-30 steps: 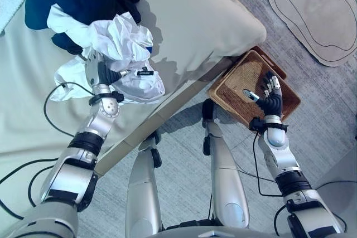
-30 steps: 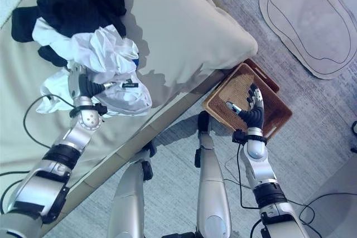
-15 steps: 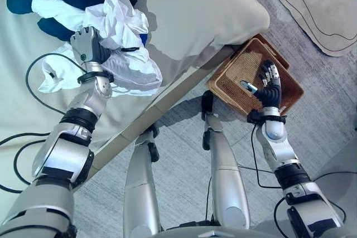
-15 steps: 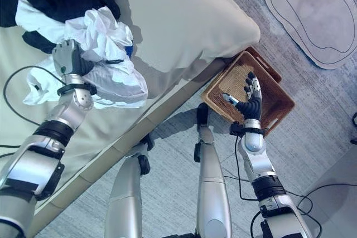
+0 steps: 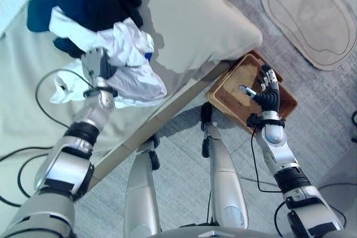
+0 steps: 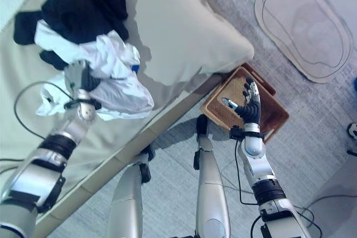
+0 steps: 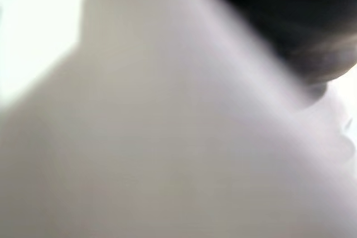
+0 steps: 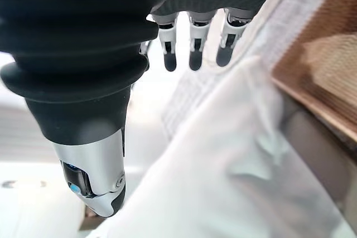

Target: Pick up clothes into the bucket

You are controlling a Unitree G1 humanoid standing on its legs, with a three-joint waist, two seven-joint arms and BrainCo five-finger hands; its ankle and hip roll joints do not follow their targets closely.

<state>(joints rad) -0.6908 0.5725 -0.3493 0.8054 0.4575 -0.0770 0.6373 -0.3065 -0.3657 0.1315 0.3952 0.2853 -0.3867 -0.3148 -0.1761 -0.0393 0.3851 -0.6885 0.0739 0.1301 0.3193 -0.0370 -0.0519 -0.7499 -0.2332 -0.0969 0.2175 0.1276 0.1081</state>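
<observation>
– Left hand?
– My left hand (image 5: 96, 63) is buried in the white garment (image 5: 131, 68) on the bed (image 5: 189, 20); fingertips hidden, can't tell if they're closed on it.
– Right?
– My right hand (image 5: 268, 88) hangs fingers straight, empty, over the wicker basket (image 5: 231, 90) on the floor

My two head cameras are looking steeply down, sharing the bed (image 5: 184, 20), the clothes pile (image 5: 106, 32) and the wicker basket (image 6: 268, 116) on the floor. My left wrist camera is pressing so close against white cloth (image 7: 167, 137) that it blurs. My right wrist camera is peering along my right hand (image 8: 189, 48).
</observation>
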